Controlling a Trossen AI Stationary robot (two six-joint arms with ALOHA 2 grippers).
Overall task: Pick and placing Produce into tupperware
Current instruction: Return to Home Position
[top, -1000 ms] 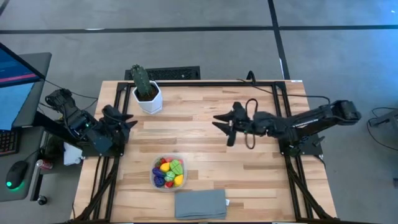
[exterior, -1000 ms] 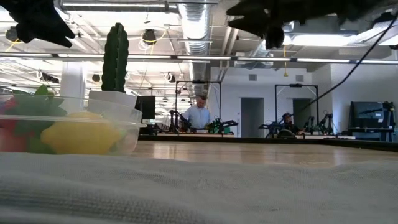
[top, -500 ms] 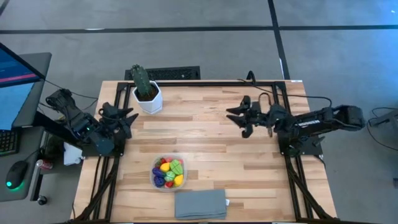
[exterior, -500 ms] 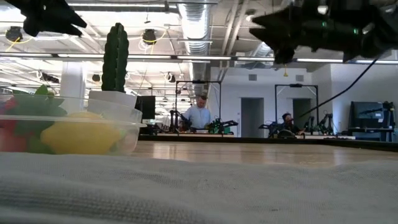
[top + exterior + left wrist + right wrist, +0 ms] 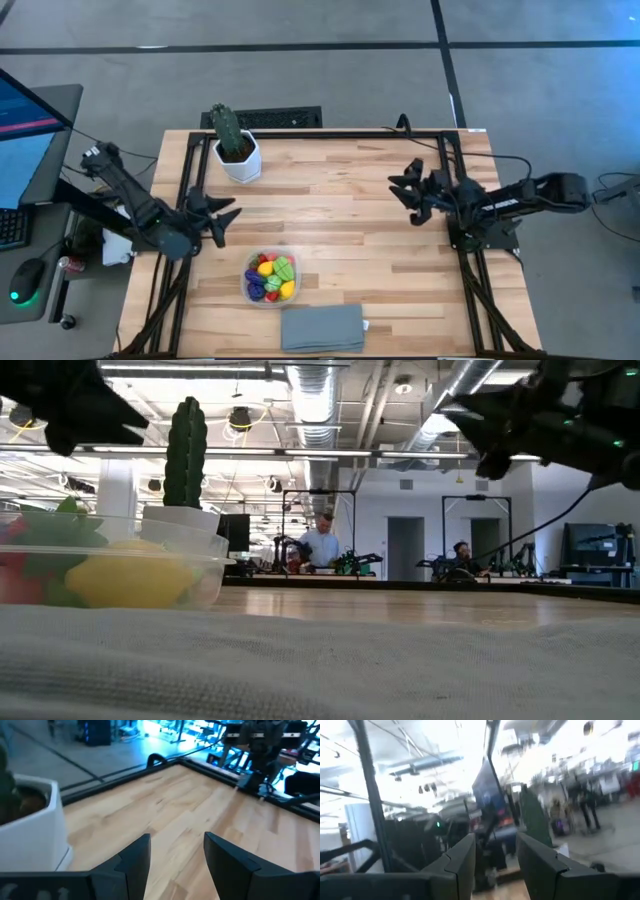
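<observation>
Clear tupperware (image 5: 247, 283) is holding the colourful toy produce (image 5: 281, 268); left gripper (image 5: 229, 224) and right gripper (image 5: 400, 198) are hovering above the wooden table (image 5: 340, 240), fingers parted.

Two matte-black segmented arms on show, the left arm (image 5: 140, 210) and the right arm (image 5: 510, 195), each built of chunky rounded links with bulkier joint housings. Each one ends in a black two-finger claw, the left gripper (image 5: 228, 222) and the right gripper (image 5: 398, 198). Close up, the left gripper's fingers (image 5: 135, 862) are dark, flat slabs with bevelled edges, and the right gripper's fingers (image 5: 462, 857) look the same. A thin black cable (image 5: 550, 515) hangs off the right arm.
</observation>
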